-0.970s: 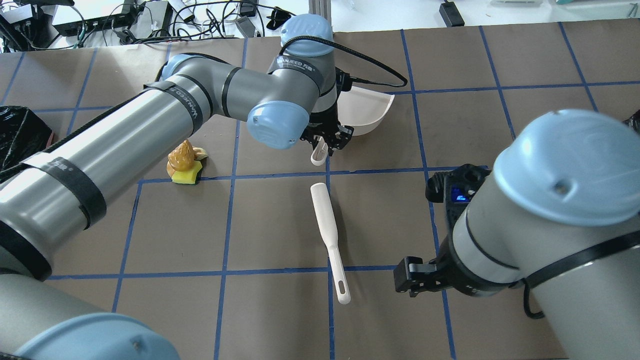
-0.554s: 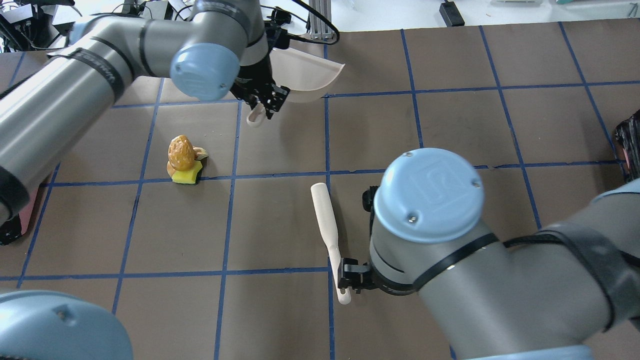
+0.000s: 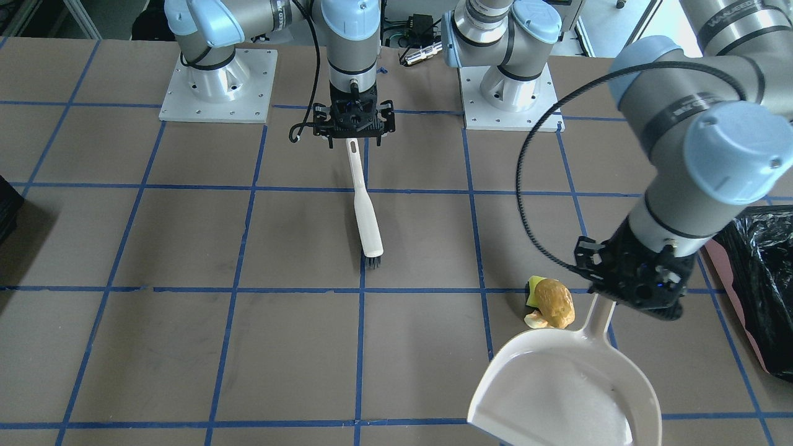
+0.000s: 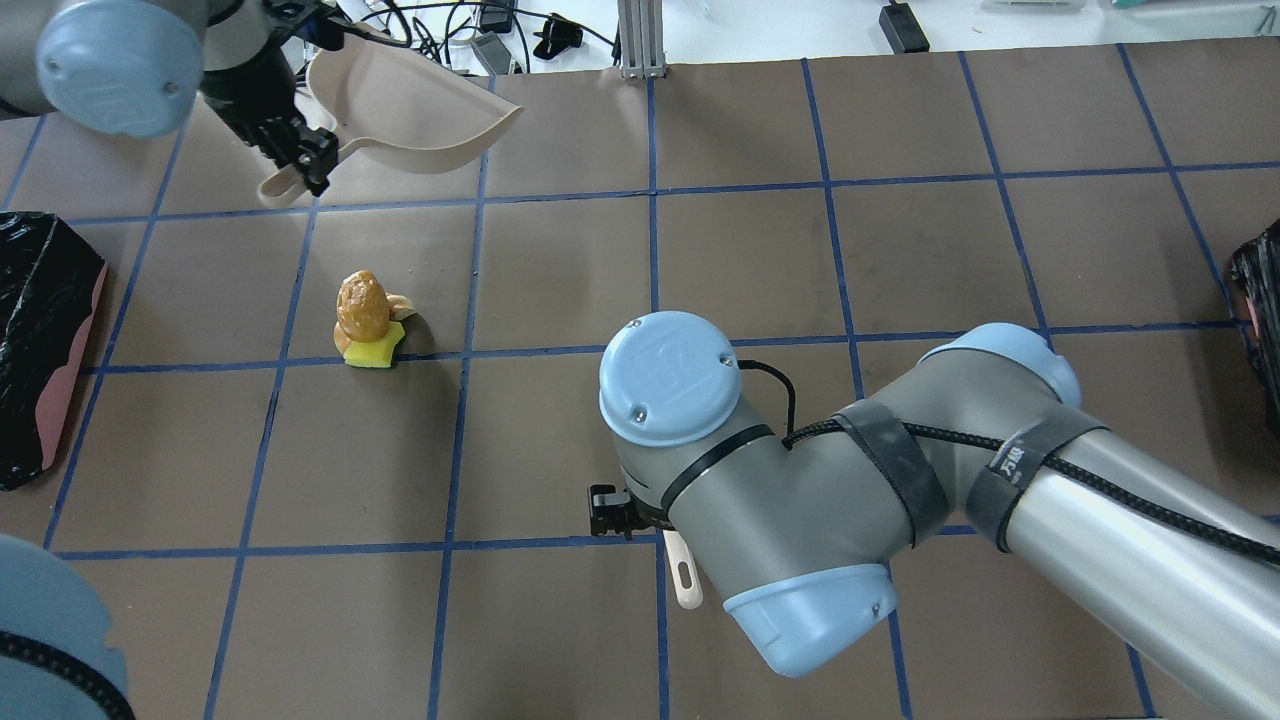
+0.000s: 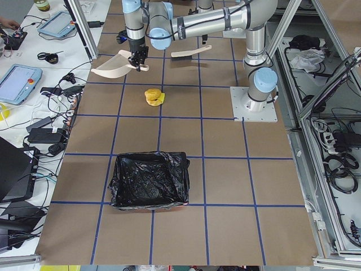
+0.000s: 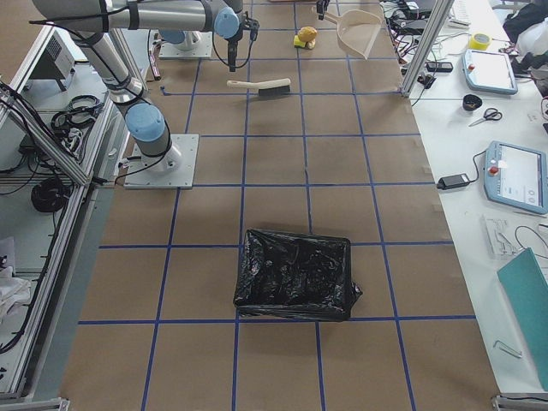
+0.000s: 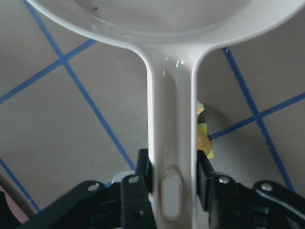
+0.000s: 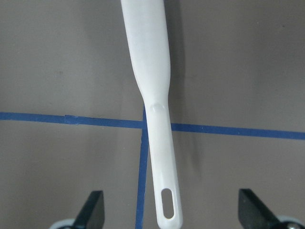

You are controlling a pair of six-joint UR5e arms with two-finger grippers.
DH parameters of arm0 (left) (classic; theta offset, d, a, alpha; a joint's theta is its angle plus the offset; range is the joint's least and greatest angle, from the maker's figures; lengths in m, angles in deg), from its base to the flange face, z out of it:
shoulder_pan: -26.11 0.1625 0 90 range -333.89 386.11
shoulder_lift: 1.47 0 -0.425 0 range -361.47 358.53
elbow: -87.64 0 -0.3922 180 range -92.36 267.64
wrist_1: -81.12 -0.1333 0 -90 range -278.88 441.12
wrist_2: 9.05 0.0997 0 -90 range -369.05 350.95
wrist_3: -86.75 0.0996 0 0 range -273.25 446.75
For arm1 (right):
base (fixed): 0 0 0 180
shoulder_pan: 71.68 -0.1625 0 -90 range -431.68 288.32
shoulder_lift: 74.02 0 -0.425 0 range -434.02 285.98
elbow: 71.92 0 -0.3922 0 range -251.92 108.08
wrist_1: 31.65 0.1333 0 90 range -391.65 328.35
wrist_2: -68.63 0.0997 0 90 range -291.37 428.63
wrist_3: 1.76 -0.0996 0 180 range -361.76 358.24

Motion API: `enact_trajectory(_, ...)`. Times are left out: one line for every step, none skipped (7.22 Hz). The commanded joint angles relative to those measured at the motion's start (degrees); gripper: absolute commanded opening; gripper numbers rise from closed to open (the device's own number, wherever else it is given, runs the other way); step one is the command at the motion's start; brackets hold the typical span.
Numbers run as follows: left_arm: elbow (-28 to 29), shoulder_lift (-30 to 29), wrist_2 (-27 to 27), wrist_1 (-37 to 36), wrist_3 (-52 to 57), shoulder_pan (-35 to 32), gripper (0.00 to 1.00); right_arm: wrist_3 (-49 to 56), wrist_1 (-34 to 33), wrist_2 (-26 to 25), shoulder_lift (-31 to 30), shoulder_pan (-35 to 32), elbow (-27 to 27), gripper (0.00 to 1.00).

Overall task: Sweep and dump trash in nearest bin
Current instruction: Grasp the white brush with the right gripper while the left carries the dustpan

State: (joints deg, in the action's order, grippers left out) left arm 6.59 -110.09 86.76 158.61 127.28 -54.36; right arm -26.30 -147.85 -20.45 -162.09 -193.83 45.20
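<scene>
The trash (image 4: 365, 322) is a small heap on the table: a golden-brown lump on a yellow-green wedge, with a pale pastry piece beside it. It also shows in the front view (image 3: 553, 301). My left gripper (image 4: 300, 160) is shut on the handle of a cream dustpan (image 4: 410, 100), held beyond the trash; the left wrist view (image 7: 171, 183) shows the fingers clamping the handle. My right gripper (image 3: 353, 127) is open over the handle end of a white brush (image 3: 365, 214) that lies flat. In the right wrist view (image 8: 174, 210) the handle lies between the spread fingers, untouched.
The bin (image 4: 40, 340), pink-sided with a black bag, stands at the table's left edge, left of the trash, and shows in the front view (image 3: 759, 279). A second black-lined bin (image 4: 1262, 300) is at the right edge. Cables and devices lie beyond the far edge.
My left arm has carried the dustpan leftward and farther back, past the trash. My right arm has swung in over the brush handle's end. The brush and trash have not moved.
</scene>
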Motion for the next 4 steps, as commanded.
enact_trajectory(-1.8,0.8,0.2,-0.6,20.4,10.5,0.00,5.6,-1.6,-0.1,1.1,-0.1,2.7,1.00)
enact_trajectory(-2.3,0.8,-0.1,-0.8,28.3,14.9,0.00,5.7,-1.6,0.6,1.3,-0.3,2.8,1.00)
enact_trajectory(-2.3,0.9,0.1,-0.5,37.2,18.4,0.00,5.2,-1.7,0.7,2.1,-0.3,2.8,1.00)
enact_trajectory(-2.3,1.4,0.6,-0.7,47.5,20.4,0.00,5.6,-2.3,0.7,2.5,-0.4,2.7,1.00)
